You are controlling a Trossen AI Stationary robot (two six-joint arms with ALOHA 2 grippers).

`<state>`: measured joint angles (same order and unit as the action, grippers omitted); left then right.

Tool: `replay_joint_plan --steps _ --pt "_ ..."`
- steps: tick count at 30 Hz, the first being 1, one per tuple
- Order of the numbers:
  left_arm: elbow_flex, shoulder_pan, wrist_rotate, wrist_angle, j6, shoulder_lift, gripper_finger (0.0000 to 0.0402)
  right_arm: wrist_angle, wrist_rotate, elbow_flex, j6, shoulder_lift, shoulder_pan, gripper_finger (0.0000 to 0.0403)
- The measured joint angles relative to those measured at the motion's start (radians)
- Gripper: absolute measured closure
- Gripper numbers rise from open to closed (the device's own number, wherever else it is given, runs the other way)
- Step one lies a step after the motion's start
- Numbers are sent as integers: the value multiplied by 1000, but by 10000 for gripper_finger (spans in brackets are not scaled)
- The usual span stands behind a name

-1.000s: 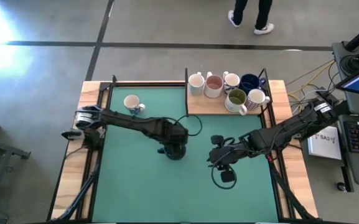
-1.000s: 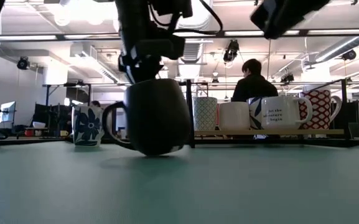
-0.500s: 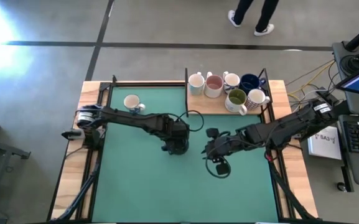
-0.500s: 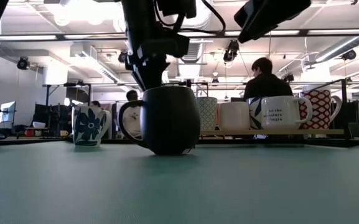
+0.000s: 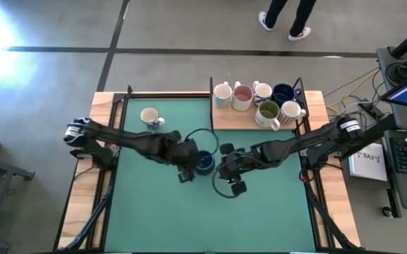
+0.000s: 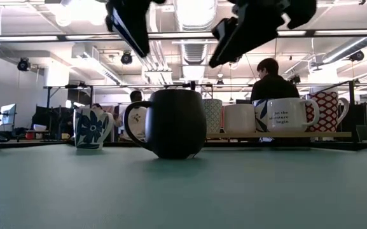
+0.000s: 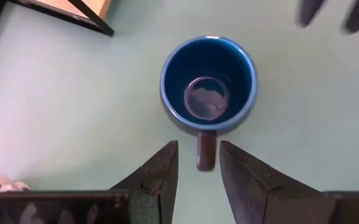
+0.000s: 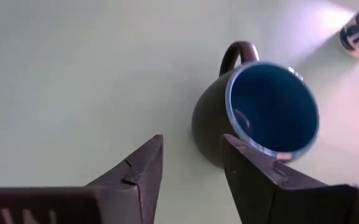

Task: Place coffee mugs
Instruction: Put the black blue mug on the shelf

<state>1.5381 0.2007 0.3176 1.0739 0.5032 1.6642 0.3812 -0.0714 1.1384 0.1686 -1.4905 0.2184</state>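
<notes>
Green-topped table with mugs

A dark blue-lined mug stands upright mid-mat; a flower-patterned mug sits near the far left corner; six more mugs crowd a wooden board at far right.

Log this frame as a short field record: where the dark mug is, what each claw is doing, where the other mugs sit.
dark mug: upright on the green mat, mid-table, blue inside, nothing gripping it
left claw: open, raised above the mug, its handle showing between the fingers
right claw: open, raised beside the mug, not touching
flower-print mug: alone on the mat, far left
shelf mugs: six on the wooden shelf at the far right edge
background: person standing, back turned
</notes>
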Motion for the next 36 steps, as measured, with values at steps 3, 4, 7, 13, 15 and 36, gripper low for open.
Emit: replay_joint_plan --steps 3,4,7,13,15,36 --pt "-23 50 47 14 54 -42 301 1 -2 38 46 -46 -5 237" --pt "-30 69 65 25 73 -51 301 -1 -4 51 59 -63 -8 235" --pt "-48 122 116 38 128 -77 301 3 -7 85 77 -119 -17 232" --pt "-99 208 185 59 201 -102 301 3 -7 175 131 -220 -55 241" --pt "-124 226 194 59 217 -103 301 9 -7 205 131 -247 -73 244" --pt "-323 246 196 55 348 -108 301 154 164 300 28 -374 -132 333"
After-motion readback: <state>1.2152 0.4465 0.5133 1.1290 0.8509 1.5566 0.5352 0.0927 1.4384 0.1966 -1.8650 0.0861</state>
